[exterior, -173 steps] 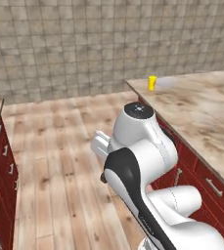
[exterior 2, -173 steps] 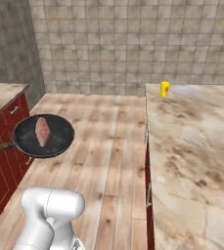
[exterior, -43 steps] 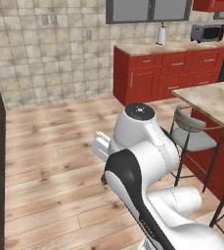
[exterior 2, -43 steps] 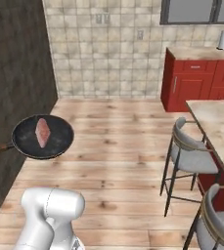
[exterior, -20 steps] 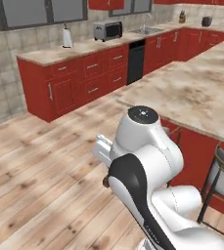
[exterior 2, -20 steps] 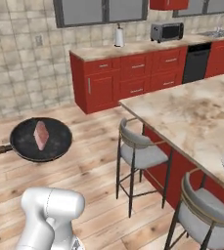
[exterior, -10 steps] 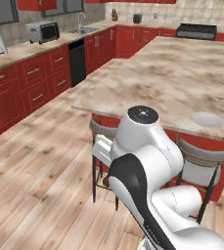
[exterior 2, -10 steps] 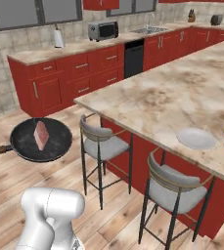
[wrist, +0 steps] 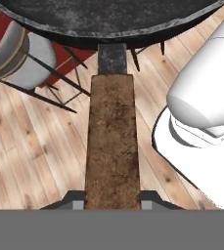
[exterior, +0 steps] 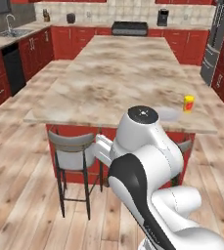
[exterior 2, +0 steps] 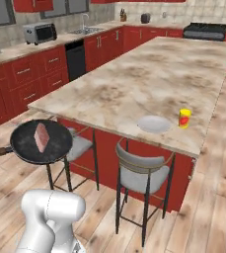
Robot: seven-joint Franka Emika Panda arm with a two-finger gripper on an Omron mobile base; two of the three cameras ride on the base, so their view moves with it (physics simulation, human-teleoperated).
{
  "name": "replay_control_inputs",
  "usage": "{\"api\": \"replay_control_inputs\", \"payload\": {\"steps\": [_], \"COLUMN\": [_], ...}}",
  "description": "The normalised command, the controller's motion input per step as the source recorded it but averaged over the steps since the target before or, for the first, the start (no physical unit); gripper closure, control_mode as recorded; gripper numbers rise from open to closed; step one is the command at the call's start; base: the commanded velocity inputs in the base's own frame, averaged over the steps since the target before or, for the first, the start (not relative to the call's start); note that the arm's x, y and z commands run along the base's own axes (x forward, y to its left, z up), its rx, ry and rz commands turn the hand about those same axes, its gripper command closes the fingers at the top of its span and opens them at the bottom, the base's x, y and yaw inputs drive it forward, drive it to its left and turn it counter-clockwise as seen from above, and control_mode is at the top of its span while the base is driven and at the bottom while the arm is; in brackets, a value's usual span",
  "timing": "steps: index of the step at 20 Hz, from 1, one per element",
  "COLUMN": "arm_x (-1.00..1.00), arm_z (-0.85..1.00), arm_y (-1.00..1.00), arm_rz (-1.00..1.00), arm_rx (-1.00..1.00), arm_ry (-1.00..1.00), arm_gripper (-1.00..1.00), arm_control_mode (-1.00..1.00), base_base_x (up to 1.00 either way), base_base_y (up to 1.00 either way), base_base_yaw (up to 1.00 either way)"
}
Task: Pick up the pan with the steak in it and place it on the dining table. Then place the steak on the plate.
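Gripper [wrist: 112,202] clenched on the pan's brown handle, dark finger tips pressed to either side of it at the 6 o'clock edge of the hand view; handle runs straight up to the black pan [wrist: 108,19] at 12 o'clock. In the right base view the pan [exterior 2: 41,142] hangs in the air at 9 o'clock, over a grey stool [exterior 2: 75,143], with the steak [exterior 2: 41,137] lying flat in it, slightly left of centre. Half a second back the dining table sat off to the right; the base has since swung round, and the dining table [exterior 2: 134,79] now spreads across the middle of both base views. The plate [exterior 2: 154,123] rests near the table's near edge, bare, a yellow bottle [exterior 2: 184,118] just beside it at its 3 o'clock. Pan is well apart from the plate.
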Motion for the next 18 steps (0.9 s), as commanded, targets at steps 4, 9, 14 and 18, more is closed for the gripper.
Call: {"api": "replay_control_inputs", "payload": {"steps": [4, 9, 14, 18], "arm_x": [0.0, 0.0, 0.0, 0.0], "arm_z": [0.0, 0.0, 0.0, 0.0], "arm_y": [0.0, 0.0, 0.0, 0.0], "arm_rz": [0.0, 0.0, 0.0, 0.0], "arm_rx": [0.0, 0.0, 0.0, 0.0], "arm_ry": [0.0, 0.0, 0.0, 0.0], "arm_gripper": [1.0, 1.0, 1.0, 1.0], "arm_control_mode": [1.0, 1.0, 1.0, 1.0], "base_base_x": [0.01, 0.01, 0.17, 0.3], "base_base_y": [0.3, 0.3, 0.39, 0.61], "base_base_yaw": [-0.5, -0.5, -0.45, -0.34]}}
